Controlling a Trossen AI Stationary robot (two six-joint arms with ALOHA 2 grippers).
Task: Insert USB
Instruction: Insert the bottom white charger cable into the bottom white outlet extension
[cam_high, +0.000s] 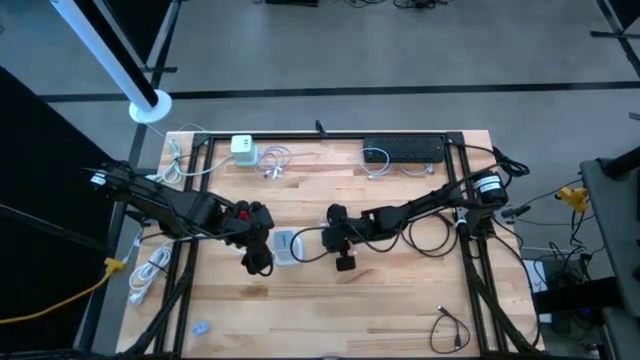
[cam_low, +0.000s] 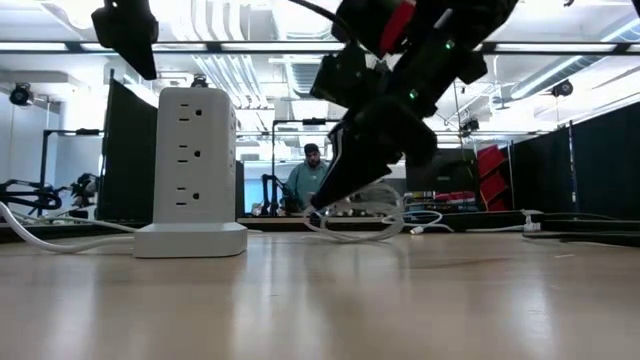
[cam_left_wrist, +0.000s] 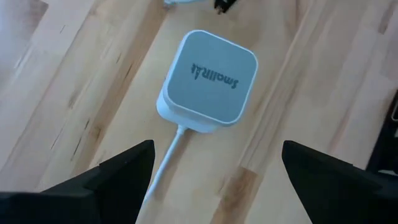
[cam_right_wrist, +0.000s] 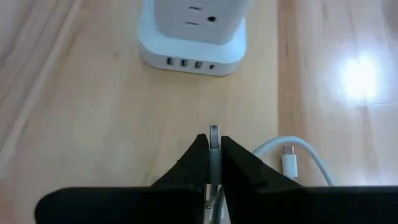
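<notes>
A white power tower (cam_high: 285, 245) stands upright on its base mid-table; in the right wrist view its base (cam_right_wrist: 189, 62) shows a row of USB ports. My right gripper (cam_right_wrist: 214, 140) is to the table's right of the tower, pointing at that port side, shut on a USB plug. It slants down toward the tower in the low view (cam_low: 322, 203). My left gripper (cam_left_wrist: 217, 149) is open above the tower's grey top (cam_left_wrist: 208, 78), touching nothing. It sits just near-left of the tower in the high view (cam_high: 258, 260). My right gripper pinches the USB plug between its two fingers, and the plug's metal tip (cam_right_wrist: 214, 130) sticks out past the fingertips. The fingers come from the table's right, slanting down, and the plug lies along them. It is lifted clear of the table, a short way from the tower's ports.
The cable's loose white end with a small connector (cam_right_wrist: 289, 167) lies on the table by my right gripper. The tower's cord (cam_left_wrist: 166, 158) trails from its base. A white charger (cam_high: 243, 148) and a black keyboard lie at the far edge. A person (cam_low: 312, 175) stands beyond the table.
</notes>
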